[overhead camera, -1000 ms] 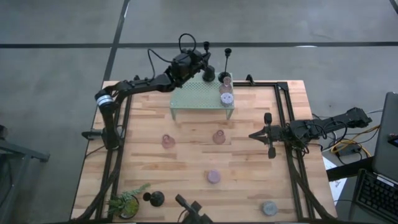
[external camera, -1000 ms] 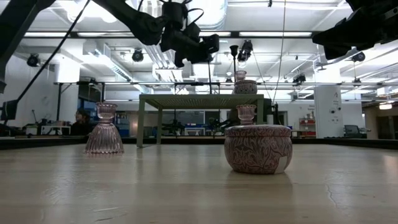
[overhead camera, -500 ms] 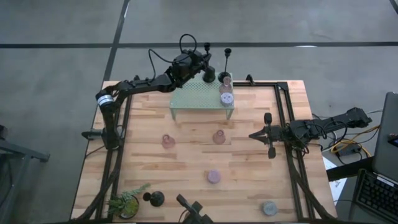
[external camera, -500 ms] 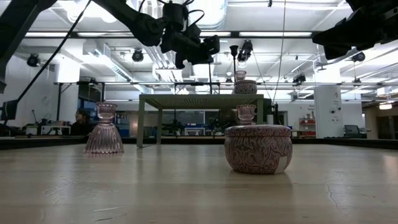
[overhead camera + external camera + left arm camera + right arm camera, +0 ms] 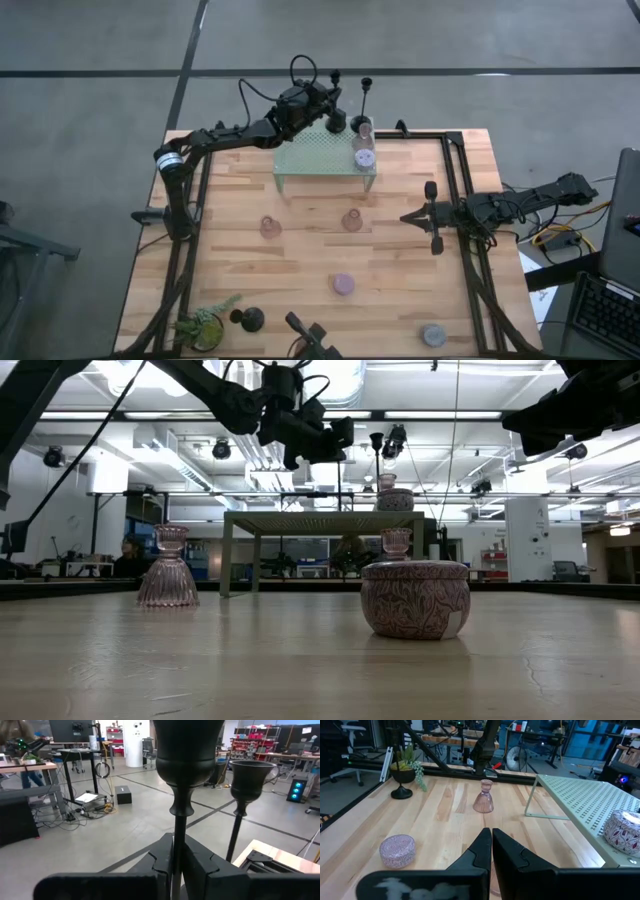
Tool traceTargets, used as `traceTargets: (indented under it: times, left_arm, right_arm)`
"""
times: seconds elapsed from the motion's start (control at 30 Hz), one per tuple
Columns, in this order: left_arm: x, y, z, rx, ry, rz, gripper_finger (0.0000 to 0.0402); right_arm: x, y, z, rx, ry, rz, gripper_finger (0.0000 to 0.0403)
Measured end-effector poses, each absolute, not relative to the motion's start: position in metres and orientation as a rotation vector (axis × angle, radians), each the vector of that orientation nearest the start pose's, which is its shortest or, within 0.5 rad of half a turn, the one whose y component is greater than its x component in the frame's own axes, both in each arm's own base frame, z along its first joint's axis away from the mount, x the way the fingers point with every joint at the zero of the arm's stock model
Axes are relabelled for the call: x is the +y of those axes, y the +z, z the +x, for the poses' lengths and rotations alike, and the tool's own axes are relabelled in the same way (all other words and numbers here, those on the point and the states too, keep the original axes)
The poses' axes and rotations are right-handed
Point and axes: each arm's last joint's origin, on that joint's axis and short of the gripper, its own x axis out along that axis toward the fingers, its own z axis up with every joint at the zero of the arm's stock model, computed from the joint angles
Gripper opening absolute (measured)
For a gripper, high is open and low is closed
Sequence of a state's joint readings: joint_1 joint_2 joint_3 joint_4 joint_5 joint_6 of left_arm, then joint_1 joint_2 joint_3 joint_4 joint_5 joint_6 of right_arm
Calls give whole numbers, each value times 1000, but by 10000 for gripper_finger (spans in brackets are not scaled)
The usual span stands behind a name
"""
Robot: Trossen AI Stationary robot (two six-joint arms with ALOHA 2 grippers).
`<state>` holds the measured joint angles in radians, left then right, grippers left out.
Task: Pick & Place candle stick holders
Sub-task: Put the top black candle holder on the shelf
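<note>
My left gripper [image 5: 331, 112] reaches level over the far edge of the pale green mesh rack [image 5: 322, 155] and is shut on a black candle stick holder [image 5: 189, 755]. A second black holder [image 5: 365, 100] stands upright at the rack's far right corner. Beside it, a pink cup [image 5: 362, 130] and a patterned puck [image 5: 364, 157] sit on the rack. On the table stand two pink cups [image 5: 270, 227] [image 5: 352, 220], a lilac puck [image 5: 343, 284], a grey puck [image 5: 432, 335] and a black holder [image 5: 250, 318]. My right gripper [image 5: 432, 215] waits shut at the right. My left gripper pinches the thin stem [image 5: 176, 851] of the black holder between its two fingers, below the cup-shaped top. The fingers come in level, across the upright stem. The gripper hides the base, so I cannot tell whether it stands on the rack.
A small green potted plant [image 5: 205, 325] stands at the near left corner. A black frame rail [image 5: 455, 200] runs along the table's right side. Bare wood lies between the rack and the cups and along the left side.
</note>
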<state>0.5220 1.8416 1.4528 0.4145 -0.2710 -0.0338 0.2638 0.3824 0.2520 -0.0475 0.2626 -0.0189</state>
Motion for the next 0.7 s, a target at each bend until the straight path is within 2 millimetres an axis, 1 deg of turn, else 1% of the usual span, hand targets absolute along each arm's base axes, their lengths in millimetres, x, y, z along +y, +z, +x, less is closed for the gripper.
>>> traceTargets:
  times: [0.17,0.57,0.7]
  left_arm:
    - [224,323,374,-39,793,-29,47]
    - [224,320,374,-14,796,-56,140]
    - [223,320,373,-3,795,-61,158]
  right_arm:
    - [24,213,118,171,3,-65,8]
    - [24,213,118,172,3,-65,8]
    - [24,213,118,172,3,-65,8]
